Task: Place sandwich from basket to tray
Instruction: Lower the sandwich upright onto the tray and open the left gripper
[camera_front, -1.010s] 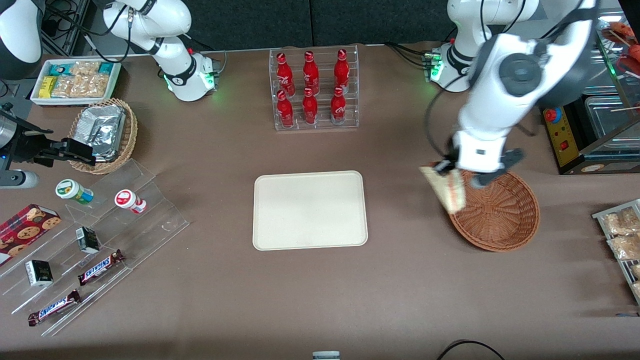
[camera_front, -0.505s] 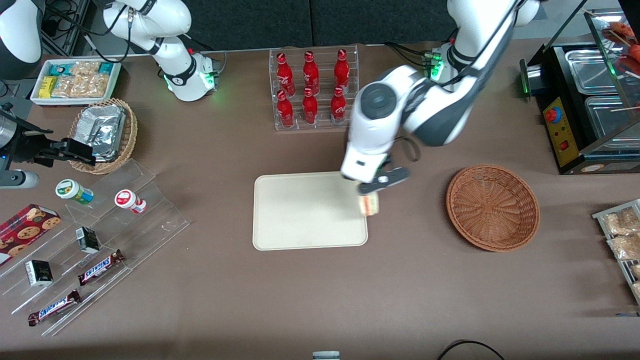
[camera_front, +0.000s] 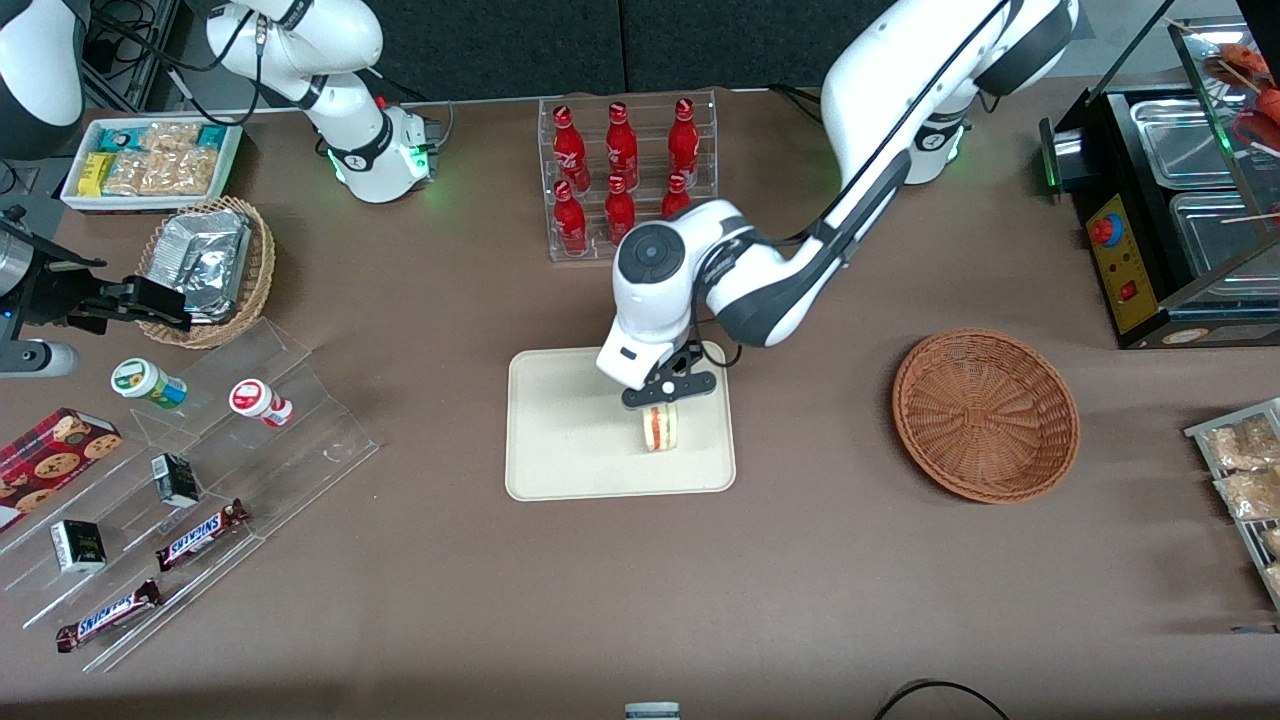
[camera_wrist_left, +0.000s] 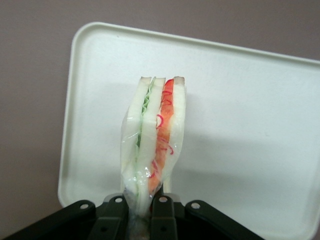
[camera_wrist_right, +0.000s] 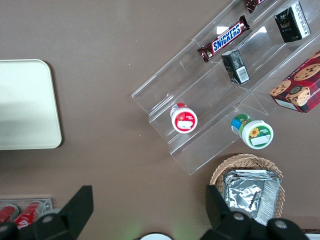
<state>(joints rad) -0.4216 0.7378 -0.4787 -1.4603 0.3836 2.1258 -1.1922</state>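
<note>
Since a second ago, when it hung at the rim of the basket (camera_front: 985, 414), the sandwich (camera_front: 660, 427) has travelled across the surface (camera_front: 820, 580) and now sits over the tray (camera_front: 560, 440), roughly at the 3 o'clock part of the tray's floor as the front camera sees it. Nearest that camera, the wedge hangs point-down with its red-orange and white layers facing out; whether its tip touches the tray cannot be told. Just above it, the claw (camera_front: 668, 389) is clamped on the sandwich, its two black fingers (camera_wrist_left: 161, 210) pinching the wrapped bread at one end. Farther off, toward the working arm's end, the basket lies empty and well apart from the tray. In my judgement the carry is essentially done, and what remains is lowering, letting go and backing away.
</note>
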